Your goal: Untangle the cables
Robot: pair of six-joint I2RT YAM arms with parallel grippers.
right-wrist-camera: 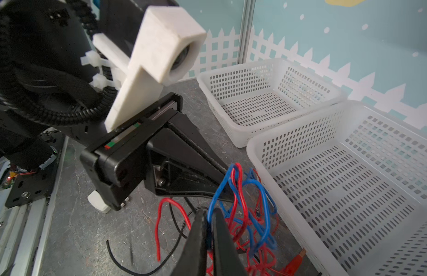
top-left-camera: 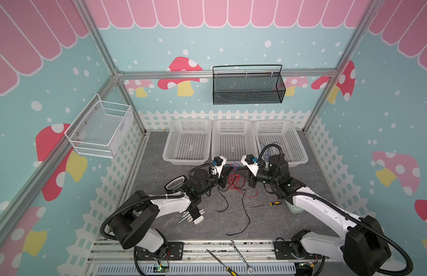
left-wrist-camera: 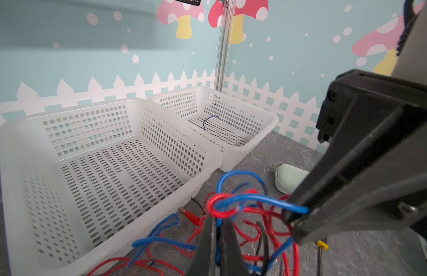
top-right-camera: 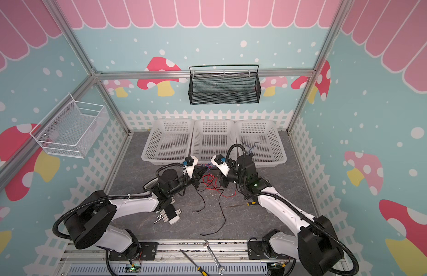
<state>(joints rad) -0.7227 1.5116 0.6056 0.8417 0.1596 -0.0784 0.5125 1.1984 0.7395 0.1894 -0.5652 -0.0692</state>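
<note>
Grey stone-look table (top-left-camera: pixel 267 222) inside the mushroom-wallpaper booth, with three white slotted plastic baskets lined up along the back. The cables (top-left-camera: pixel 235 180) are a loose clump of string-thin red, blue and black wire just in front of the middle basket (left-wrist-camera: pixel 71 112). Most of it rests on the table, the top loops are held up off it, and the black tails snake toward the front edge.

Both arms have their noses right in it, about equally near. The left end effector (left-wrist-camera: pixel 218 218) comes in from the left, tips pressed together on a red-and-blue loop. The right end effector (right-wrist-camera: pixel 209 212) comes from the right, nearly tip to tip with it, opening slightly around a blue strand. So the knot sits between the two, and the line between them runs left-right, parallel to the basket fronts. My guess is the next move is a pull apart along that line.

The wire looks soft and springy, with glossy insulation and lots of small curls, so I'd expect loops to snag rather than slide free. One blue wire (left-wrist-camera: pixel 209 120) lies in the right-hand basket (left-wrist-camera: pixel 274 117). A yellow-handled screwdriver (top-left-camera: pixel 275 203) lies near the right arm, apart from the clump
</note>
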